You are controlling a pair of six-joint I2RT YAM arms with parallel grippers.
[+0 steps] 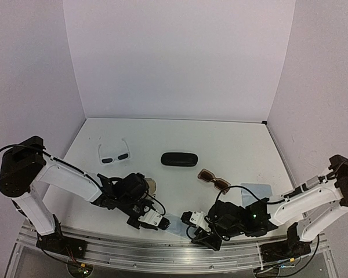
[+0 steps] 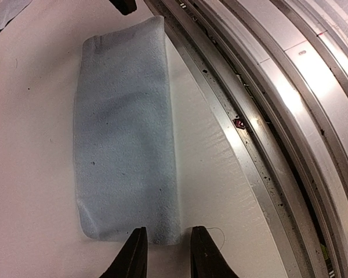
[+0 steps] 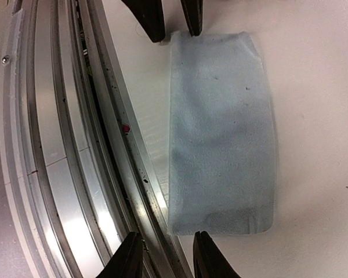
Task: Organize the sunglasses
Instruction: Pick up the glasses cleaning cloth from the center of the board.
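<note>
The left end effector [image 2: 168, 258] stood part-way open at one short end of the folded blue cloth [image 2: 124, 133]. A narrow gap showed between its dark fingers [image 2: 133, 258], and the cloth's rail-side corner reached into that gap. Nothing was pinched. The right end effector [image 3: 165, 258] faced it from the cloth's opposite short end, its jaws also a little apart and clamped on nothing. One finger hung over the rail [image 3: 64, 145] and the other was at the cloth's near edge.

The cloth lay flat on the white tabletop [image 1: 232, 145], a long strip running alongside the metal rail, with both arms bent low over it from either side.

Both pairs of sunglasses lay loose on the tabletop, clear of the cloth and of both end effectors. The white-framed sunglasses [image 1: 114, 154] sat well behind the cloth and to its left, with their arms unfolded. The brown-framed sunglasses [image 1: 213, 180] lay behind the cloth and to its right, nearer than the white pair.

A closed black case [image 1: 179, 158] rested almost straight behind the cloth, between the two pairs. A flat blue cloth [image 1: 256, 191] lay to the folded one's right, just beyond the brown pair.
</note>
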